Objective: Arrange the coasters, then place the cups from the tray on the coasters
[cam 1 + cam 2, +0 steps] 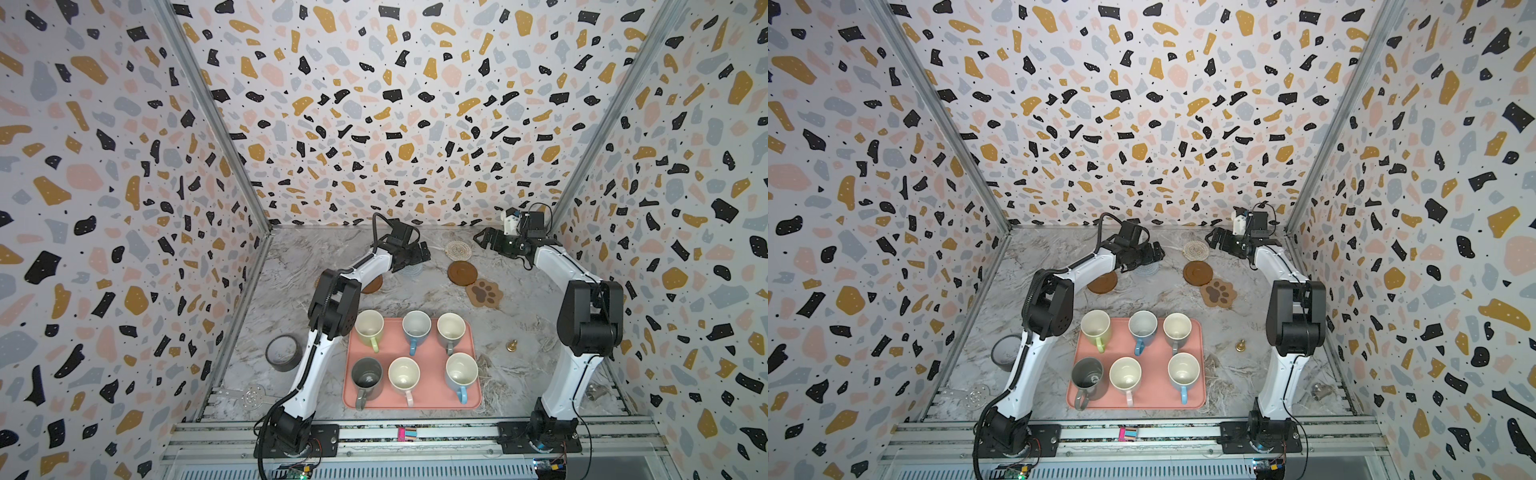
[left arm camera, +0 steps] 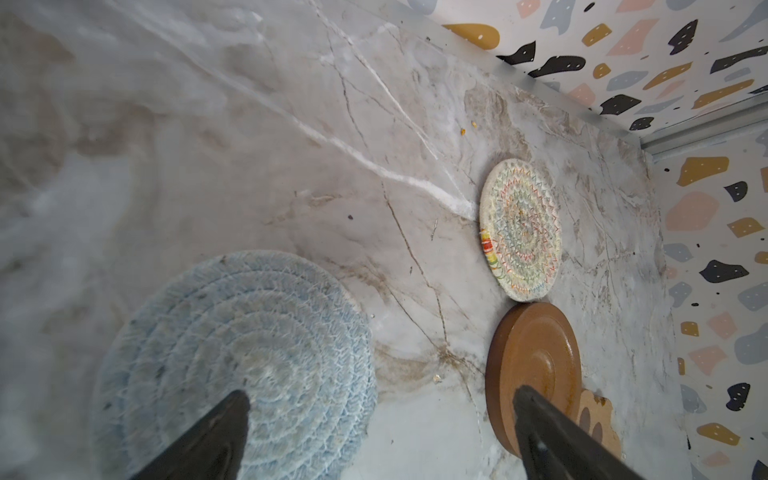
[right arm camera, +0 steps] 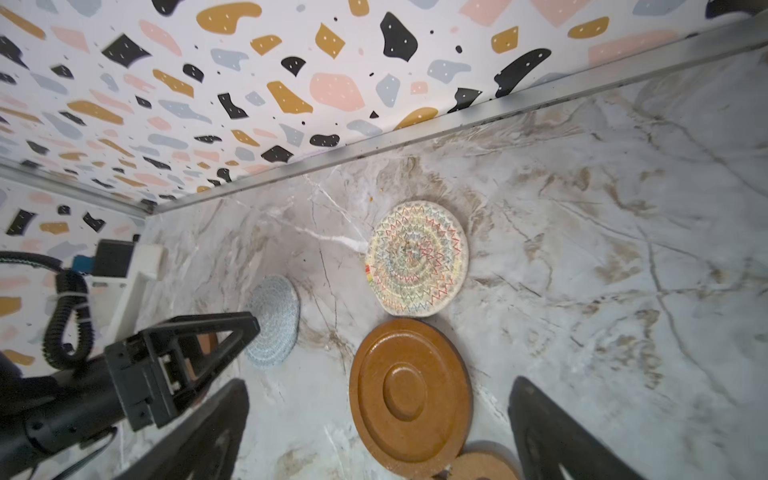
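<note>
The salmon-pink tray near the front holds several cups: light green, blue, light grey, dark grey, pale pink, blue. Behind it lie coasters: cream woven, brown disc, paw-shaped, blue-grey woven, and a second brown disc half under the left arm. My left gripper hangs open just above the blue-grey coaster, holding nothing. My right gripper is open and empty above the brown disc, near the cream coaster.
A dark tape roll and a perforated metal strainer lie at the front left. A small brass piece sits right of the tray, and a metal fitting by the right wall. The back wall is close behind the coasters.
</note>
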Action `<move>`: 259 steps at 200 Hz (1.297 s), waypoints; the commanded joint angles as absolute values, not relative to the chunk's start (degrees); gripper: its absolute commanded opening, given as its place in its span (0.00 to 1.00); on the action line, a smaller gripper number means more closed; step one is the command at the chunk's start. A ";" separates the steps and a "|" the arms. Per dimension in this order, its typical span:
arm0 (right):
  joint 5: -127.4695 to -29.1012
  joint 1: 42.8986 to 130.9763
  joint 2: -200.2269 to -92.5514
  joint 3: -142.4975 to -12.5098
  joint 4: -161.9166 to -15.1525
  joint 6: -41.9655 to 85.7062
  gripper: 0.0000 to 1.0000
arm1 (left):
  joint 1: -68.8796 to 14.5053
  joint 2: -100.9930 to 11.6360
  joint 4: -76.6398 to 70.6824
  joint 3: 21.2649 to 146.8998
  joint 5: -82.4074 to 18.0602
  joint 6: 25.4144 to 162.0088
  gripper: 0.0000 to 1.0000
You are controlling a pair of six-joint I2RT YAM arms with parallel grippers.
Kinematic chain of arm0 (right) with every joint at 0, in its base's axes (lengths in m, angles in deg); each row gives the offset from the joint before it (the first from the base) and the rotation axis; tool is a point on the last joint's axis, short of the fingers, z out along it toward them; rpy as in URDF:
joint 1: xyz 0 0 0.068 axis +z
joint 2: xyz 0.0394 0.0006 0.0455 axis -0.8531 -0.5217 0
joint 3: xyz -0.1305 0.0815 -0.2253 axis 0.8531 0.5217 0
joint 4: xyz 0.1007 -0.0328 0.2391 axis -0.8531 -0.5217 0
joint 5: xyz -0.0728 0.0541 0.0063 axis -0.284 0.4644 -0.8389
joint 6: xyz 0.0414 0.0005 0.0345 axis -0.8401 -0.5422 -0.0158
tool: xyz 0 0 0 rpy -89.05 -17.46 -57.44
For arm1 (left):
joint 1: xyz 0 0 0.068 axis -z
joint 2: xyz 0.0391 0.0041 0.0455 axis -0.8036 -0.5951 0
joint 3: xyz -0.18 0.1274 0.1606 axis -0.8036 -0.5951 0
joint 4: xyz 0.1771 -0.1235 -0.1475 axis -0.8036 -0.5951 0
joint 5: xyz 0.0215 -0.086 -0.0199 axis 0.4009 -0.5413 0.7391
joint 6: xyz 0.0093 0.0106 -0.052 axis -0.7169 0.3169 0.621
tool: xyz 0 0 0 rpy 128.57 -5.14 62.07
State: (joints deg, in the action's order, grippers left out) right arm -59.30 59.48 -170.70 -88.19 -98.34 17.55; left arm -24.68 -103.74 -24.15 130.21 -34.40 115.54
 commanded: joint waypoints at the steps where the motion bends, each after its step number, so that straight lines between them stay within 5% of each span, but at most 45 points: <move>1: -56.19 59.82 -169.24 -86.19 -94.39 13.64 0.99 | -24.16 -104.67 -21.22 132.23 -35.91 116.04 1.00; 48: -54.86 59.83 -169.40 -85.27 -94.95 13.73 0.99 | -24.18 -108.36 -24.14 136.82 -37.13 114.26 1.00; 259: -52.22 59.82 -174.45 -89.13 -98.45 14.92 0.99 | -22.80 -97.86 -32.23 119.08 -39.23 109.36 1.00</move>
State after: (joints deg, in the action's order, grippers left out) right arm -52.96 59.75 -174.94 -87.08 -97.79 14.16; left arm -23.48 -98.76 -26.53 121.64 -38.42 110.05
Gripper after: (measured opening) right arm 0.989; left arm 0.997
